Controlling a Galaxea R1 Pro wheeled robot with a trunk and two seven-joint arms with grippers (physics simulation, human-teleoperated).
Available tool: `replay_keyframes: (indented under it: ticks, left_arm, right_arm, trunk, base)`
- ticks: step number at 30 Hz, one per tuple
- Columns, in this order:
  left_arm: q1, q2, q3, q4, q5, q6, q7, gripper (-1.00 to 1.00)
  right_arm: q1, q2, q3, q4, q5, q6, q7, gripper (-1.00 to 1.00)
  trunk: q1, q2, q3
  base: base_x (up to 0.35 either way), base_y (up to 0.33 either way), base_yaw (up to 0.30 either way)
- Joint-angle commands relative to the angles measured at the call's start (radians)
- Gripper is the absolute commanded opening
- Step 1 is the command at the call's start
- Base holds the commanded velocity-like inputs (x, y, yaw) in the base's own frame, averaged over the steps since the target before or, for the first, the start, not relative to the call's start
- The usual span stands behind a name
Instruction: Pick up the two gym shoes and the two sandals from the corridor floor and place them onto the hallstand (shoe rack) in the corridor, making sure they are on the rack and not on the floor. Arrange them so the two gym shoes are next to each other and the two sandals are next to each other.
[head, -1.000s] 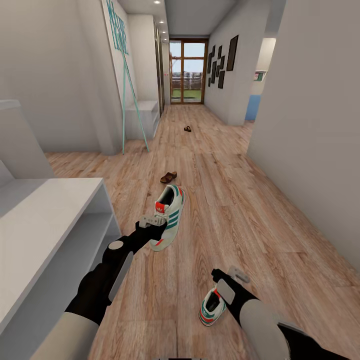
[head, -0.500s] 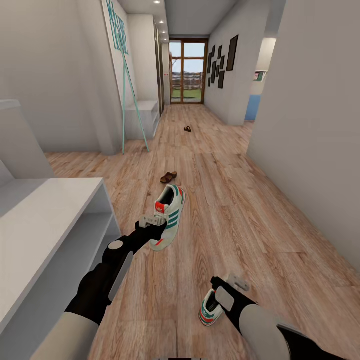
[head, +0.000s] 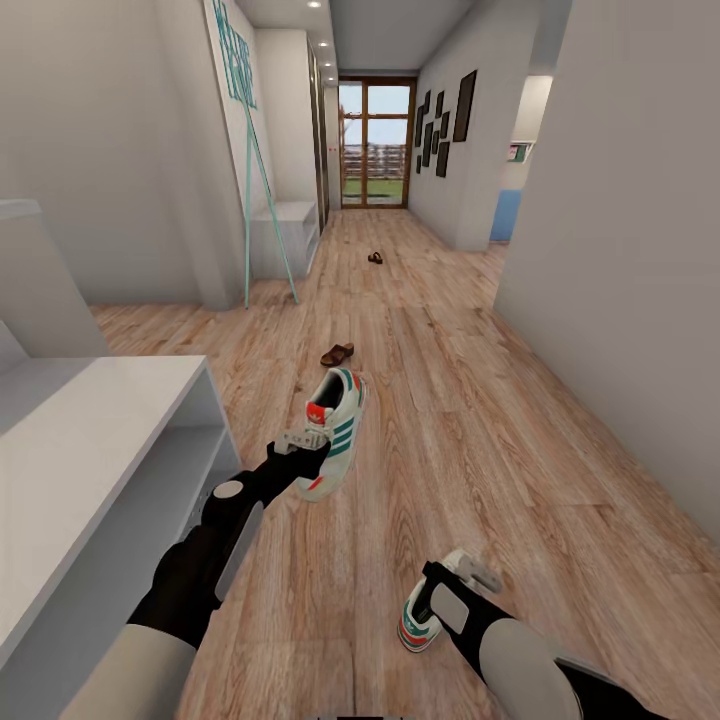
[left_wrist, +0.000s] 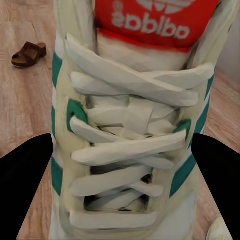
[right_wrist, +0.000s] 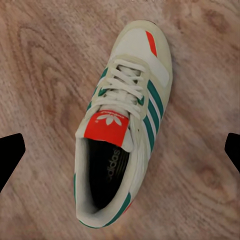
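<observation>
Gripping one gym shoe (head: 334, 432) across its laces, the left pincer (head: 308, 450) holds it just above the corridor floor (head: 480, 420), right of the hallstand (head: 90, 450). The right pincer (head: 462, 578), spread wide, hovers over the second gym shoe (right_wrist: 125, 135) on the near floor. Two sandals (head: 337, 354) lie farther along.

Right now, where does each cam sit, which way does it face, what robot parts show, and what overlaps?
Head: on the robot's head, looking forward and down the corridor; both arms show, left gripper on a gym shoe, right gripper above the other.
Left wrist: near the gripper, on the shoe's laces; dark fingers flank it.
Right wrist: facing down at the second gym shoe; fingertips at the edges.
Shared: head and left wrist both show the near sandal.
</observation>
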Motion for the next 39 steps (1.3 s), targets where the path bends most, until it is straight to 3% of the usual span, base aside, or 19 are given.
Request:
replay_keyframes:
  ticks: [1, 6, 10, 21, 28, 39]
  left_arm:
    - [0.0, 0.0, 0.011, 0.0, 0.001, 0.002, 0.0, -1.0]
    - [0.0, -0.001, 0.064, -0.001, 0.001, 0.022, 0.0, -1.0]
    - [0.0, -0.001, 0.077, -0.002, 0.001, 0.029, 0.0, -1.0]
    - [0.0, -0.003, 0.086, -0.002, 0.001, 0.033, 0.0, -1.0]
    - [0.0, -0.003, 0.087, -0.002, 0.001, 0.033, 0.0, -1.0]
    - [0.0, -0.003, 0.087, -0.002, 0.001, 0.033, 0.0, -1.0]
  right_arm:
    - [0.0, 0.0, 0.0, 0.0, 0.0, -0.002, 0.0, 1.0]
    - [0.006, 0.0, -0.001, 0.0, 0.0, -0.008, 0.001, 1.0]
    - [0.01, 0.0, -0.001, 0.0, 0.0, -0.012, 0.002, 1.0]
    - [0.013, 0.0, -0.001, 0.0, 0.0, -0.016, 0.007, 1.0]
    - [0.013, 0.0, -0.001, 0.001, 0.001, -0.016, 0.008, 1.0]
    - [0.014, 0.0, -0.001, 0.001, 0.001, -0.018, 0.009, 1.0]
  trunk:
    - [0.0, 0.0, 0.0]
    - [0.0, 0.0, 0.0]
    - [0.0, 0.0, 0.0]
    - [0.0, 0.0, 0.0]
    - [0.003, -0.002, -0.027]
    - [0.003, -0.002, -0.027]
  base:
    - [0.0, 0.0, 0.0]
    - [0.0, 0.0, 0.0]
    - [0.0, 0.0, 0.0]
    - [0.0, 0.0, 0.0]
    - [0.0, 0.0, 0.0]
    - [0.0, 0.0, 0.0]
